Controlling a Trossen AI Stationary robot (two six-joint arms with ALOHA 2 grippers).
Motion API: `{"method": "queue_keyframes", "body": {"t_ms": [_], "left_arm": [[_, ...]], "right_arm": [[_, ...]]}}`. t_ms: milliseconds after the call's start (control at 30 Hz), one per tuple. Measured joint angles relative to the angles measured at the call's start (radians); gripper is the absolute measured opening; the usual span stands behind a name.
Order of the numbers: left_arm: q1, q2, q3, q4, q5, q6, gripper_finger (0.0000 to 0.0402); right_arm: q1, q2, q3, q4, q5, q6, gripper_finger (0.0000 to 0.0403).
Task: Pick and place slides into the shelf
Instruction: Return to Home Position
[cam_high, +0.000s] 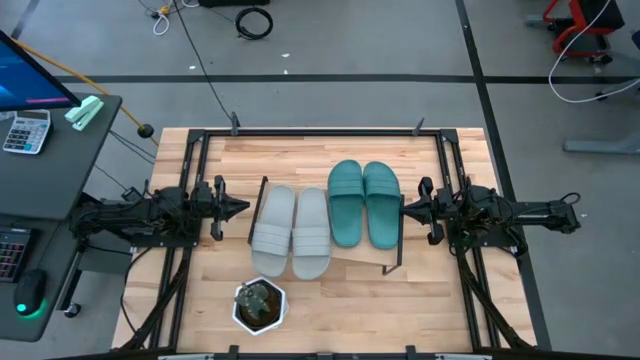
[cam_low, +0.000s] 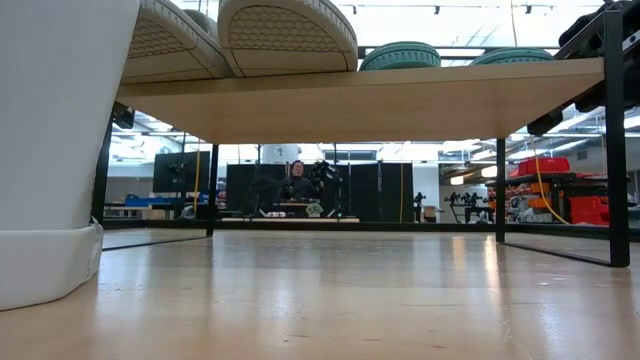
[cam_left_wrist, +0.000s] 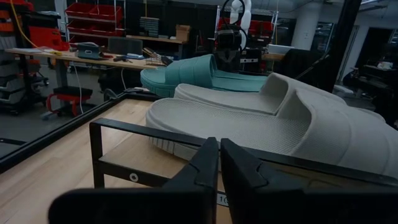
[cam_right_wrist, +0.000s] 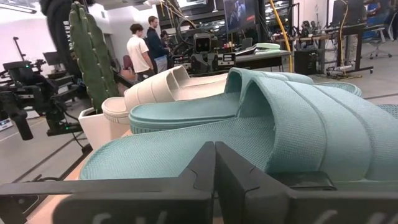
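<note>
Two light grey slides (cam_high: 291, 232) and two teal-green slides (cam_high: 363, 203) lie side by side, soles down, on the shelf's wooden board (cam_low: 400, 95), which stands on thin black wire legs (cam_low: 617, 150). The grey pair's near ends overhang the board's near edge. My left gripper (cam_high: 238, 207) is shut and level at the shelf's left end, just short of the grey slides (cam_left_wrist: 280, 124). At the shelf's right end my right gripper (cam_high: 408, 209) is shut and level, close to the teal slides (cam_right_wrist: 261, 130). Neither gripper holds anything.
A white pot with a cactus (cam_high: 260, 305) stands at the table's near edge, in front of the grey slides. A black frame (cam_high: 320, 132) runs round the wooden tabletop. People (cam_right_wrist: 142, 46) stand in the room beyond the table.
</note>
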Motion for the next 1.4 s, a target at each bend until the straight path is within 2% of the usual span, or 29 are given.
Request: {"method": "queue_keyframes", "body": {"t_ms": [300,667,1033,1400], "left_arm": [[0.0,0.0,0.0,0.0,0.0,0.0,0.0036],[0.0,0.0,0.0,0.0,0.0,0.0,0.0023],[0.0,0.0,0.0,0.0,0.0,0.0,0.0038],[0.0,0.0,0.0,0.0,0.0,0.0,0.0025]], "right_arm": [[0.0,0.0,0.0,0.0,0.0,0.0,0.0018],[0.0,0.0,0.0,0.0,0.0,0.0,0.0017],[0.0,0.0,0.0,0.0,0.0,0.0,0.0018],[0.0,0.0,0.0,0.0,0.0,0.0,0.0018]]}}
